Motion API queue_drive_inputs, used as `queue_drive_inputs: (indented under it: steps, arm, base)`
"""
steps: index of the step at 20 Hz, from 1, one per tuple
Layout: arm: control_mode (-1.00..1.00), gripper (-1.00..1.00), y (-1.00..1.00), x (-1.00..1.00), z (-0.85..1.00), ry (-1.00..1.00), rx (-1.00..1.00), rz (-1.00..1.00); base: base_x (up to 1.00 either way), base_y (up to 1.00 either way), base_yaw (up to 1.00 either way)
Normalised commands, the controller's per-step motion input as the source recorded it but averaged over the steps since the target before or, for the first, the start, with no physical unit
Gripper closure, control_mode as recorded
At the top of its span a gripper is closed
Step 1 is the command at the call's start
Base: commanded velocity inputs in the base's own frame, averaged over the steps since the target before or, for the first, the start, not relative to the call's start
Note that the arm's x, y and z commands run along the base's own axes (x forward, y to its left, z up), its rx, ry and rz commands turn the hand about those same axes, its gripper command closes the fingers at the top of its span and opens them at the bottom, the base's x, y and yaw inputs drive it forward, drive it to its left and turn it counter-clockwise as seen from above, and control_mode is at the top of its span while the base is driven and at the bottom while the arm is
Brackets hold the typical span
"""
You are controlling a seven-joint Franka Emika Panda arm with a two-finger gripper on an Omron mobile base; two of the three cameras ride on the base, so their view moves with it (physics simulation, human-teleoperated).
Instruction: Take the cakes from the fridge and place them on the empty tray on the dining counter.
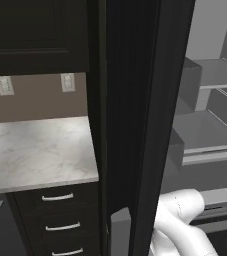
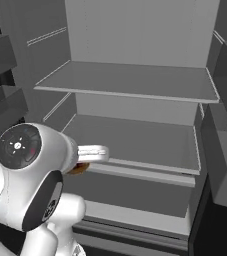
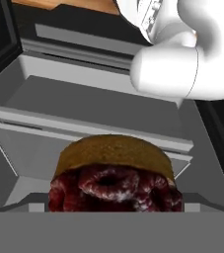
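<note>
The fridge (image 2: 135,30) stands open, with pale grey shelves inside. My gripper (image 2: 83,165) hangs at the front edge of the middle shelf (image 2: 145,137), its white hand right above one of the cakes (image 2: 78,169). In the hand view that cake (image 3: 114,168) sits very close and centred, with a brown side and a dark red, dusted top. The fingertips are hidden. The jaws are closed on the cake. The empty tray and the dining counter are out of view.
The black edge of the open fridge door (image 1: 130,100) rises just left of the arm. Beyond it are a marbled wall counter (image 1: 35,150) and black drawers (image 1: 60,225). Door bins (image 2: 225,165) flank the shelves. An upper shelf (image 2: 130,80) spans above the hand.
</note>
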Motion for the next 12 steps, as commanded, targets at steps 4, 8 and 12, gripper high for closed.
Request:
queue_drive_inputs:
  steps: [4,8,12]
  arm:
    - [-1.0,1.0,0.3,-0.02,-0.17,0.0,-0.04,0.0]
    - [1.0,1.0,0.0,0.0,0.0,0.0,0.0,0.0]
    - [1.0,1.0,0.0,0.0,0.0,0.0,0.0,0.0]
  base:
    - [0.0,0.0,0.0]
    - [-0.25,-0.15,0.0]
    - [-0.84,-0.42,0.0]
